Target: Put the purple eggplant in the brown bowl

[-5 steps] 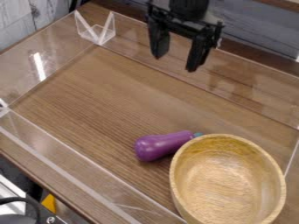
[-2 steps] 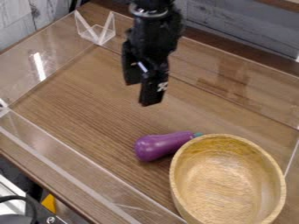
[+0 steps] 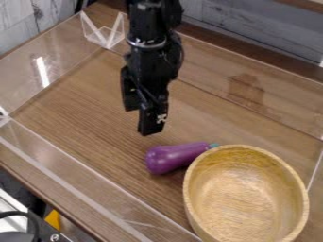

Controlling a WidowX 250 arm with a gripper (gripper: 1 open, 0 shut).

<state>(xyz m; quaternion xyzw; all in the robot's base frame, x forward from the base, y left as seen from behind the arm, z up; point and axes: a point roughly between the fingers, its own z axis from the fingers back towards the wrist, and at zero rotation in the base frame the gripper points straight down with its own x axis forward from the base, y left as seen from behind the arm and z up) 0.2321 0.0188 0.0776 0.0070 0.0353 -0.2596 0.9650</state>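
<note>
Right now the black two-fingered gripper (image 3: 145,112) hangs above the wood-grain table (image 3: 89,113), pointing straight down, its jaws spread wide and holding nothing. It sits well clear of the surface, up at about twelve o'clock from its target.

That target, the small glossy purple toy eggplant (image 3: 175,157), lies on its side on the table, fat rounded end toward nine o'clock and the thin stem tip toward three o'clock. The tip touches, or very nearly touches, the thick rim of the large round light tan wooden bowl (image 3: 247,196), which sits at about four o'clock from the eggplant. The bowl is empty, so the pick-up has not yet been made.

The risks from here look fairly plain. The eggplant is smooth and rounded, so a grip that lands off-centre or along its length could squeeze it out sideways or roll it away. Closing near the stem end could put a finger against the bowl's rim and shove the bowl. A descent that stops short would close on air; one too deep would jam the fingertips into the table. The clear plastic walls (image 3: 63,180) around the work area leave little room for a stray roll at six o'clock.
</note>
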